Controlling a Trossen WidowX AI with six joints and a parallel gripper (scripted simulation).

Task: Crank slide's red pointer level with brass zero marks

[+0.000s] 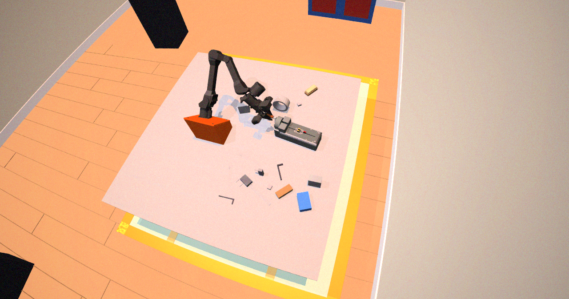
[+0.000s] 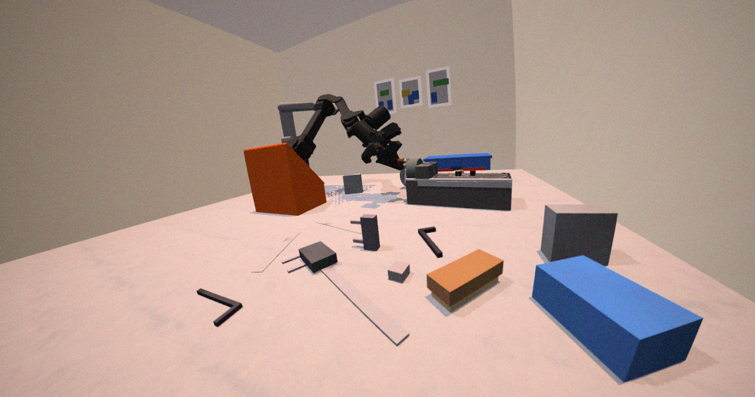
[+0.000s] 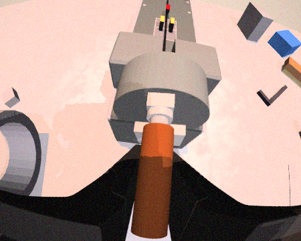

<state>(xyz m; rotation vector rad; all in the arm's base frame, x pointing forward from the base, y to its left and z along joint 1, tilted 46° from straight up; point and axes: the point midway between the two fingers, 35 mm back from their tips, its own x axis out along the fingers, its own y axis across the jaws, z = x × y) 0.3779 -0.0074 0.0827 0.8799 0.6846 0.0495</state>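
The machine [image 1: 296,139] [image 2: 459,194] [image 3: 164,73] is a dark box with a grey crank hub at its arm-side end. My gripper [image 1: 272,116] [image 2: 401,163] [image 3: 152,152] is shut on the crank's orange handle [image 3: 158,140], its fingers on both sides of it. The handle points away from the hub, near the hub's upper part. In the wrist view, the slide's red pointer [image 3: 168,7] [image 1: 304,132] stands past the two brass marks [image 3: 162,19] [image 1: 298,130], on the side away from the crank. A gap shows between pointer and marks.
A grey ring [image 3: 37,150] [image 1: 281,104] lies beside the crank end. The orange base block [image 1: 208,132] [image 2: 285,183] is on the exterior camera's side of the arm. A blue block [image 2: 607,310] [image 1: 303,201], an orange block [image 2: 464,275] and black L-shaped keys lie toward the exterior camera.
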